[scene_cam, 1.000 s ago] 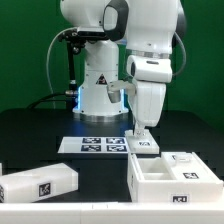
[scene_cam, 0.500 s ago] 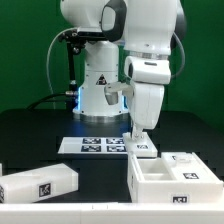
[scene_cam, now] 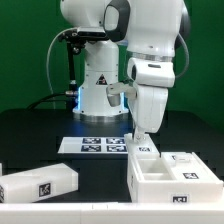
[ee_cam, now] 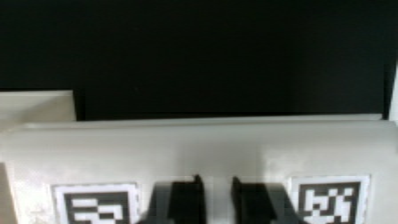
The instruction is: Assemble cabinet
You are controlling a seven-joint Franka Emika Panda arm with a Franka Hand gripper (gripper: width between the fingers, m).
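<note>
The cabinet's open tray-like piece [scene_cam: 150, 185] lies on the black table at the exterior view's right, with tags on its walls. My gripper [scene_cam: 138, 133] points straight down, holding a separate white panel at that piece's back left. In the wrist view, that white panel [ee_cam: 214, 150] fills the lower half of the frame, with a tag [ee_cam: 98, 205] on either side of my gripper [ee_cam: 215, 200]. The dark fingers [ee_cam: 178, 200] sit close together with a thin strip of the panel between them. A second cabinet piece, a long white block [scene_cam: 40, 183], lies at the front left, apart from my gripper.
The marker board [scene_cam: 95, 146] lies flat behind the tray piece, just left of my gripper. The robot base [scene_cam: 100, 90] stands behind it. A smaller white part [scene_cam: 186, 159] sits at the tray piece's far right edge. Dark table lies beyond the panel [ee_cam: 214, 60].
The arm has shifted slightly toward the exterior view's right while the gripper stays at the tray piece's back left. The pieces have barely moved.
</note>
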